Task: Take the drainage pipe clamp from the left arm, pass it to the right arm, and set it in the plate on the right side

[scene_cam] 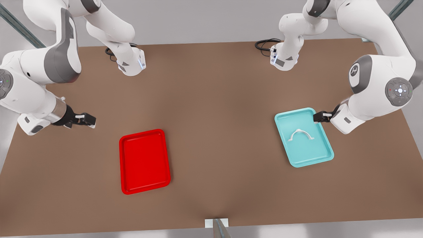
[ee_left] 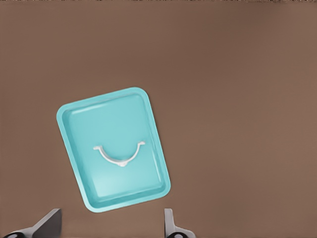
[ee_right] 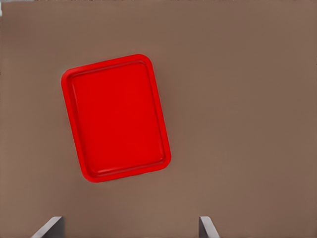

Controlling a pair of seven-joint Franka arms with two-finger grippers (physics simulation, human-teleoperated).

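Observation:
The drainage pipe clamp (scene_cam: 300, 135) is a thin white half-ring lying flat in a teal tray (scene_cam: 307, 153) on the front view's right. My left gripper (scene_cam: 319, 116) hovers at that tray's far corner, open and holding nothing. Its wrist view looks down on the clamp (ee_left: 119, 154) in the teal tray (ee_left: 89, 129), with the left gripper (ee_left: 109, 225) spread wide at the picture's edge. The red plate (scene_cam: 144, 162) lies empty on the front view's left. My right gripper (scene_cam: 89, 119) waits open, off the plate's far left corner. From that wrist the plate (ee_right: 116, 119) lies beyond the open right gripper (ee_right: 129, 228).
Everything rests on a brown table (scene_cam: 218, 125). Two arm bases (scene_cam: 132, 62) (scene_cam: 284, 59) with black cables stand along its far edge. A small white bracket (scene_cam: 216, 224) sits at the middle of the near edge. Bare tabletop separates the two trays.

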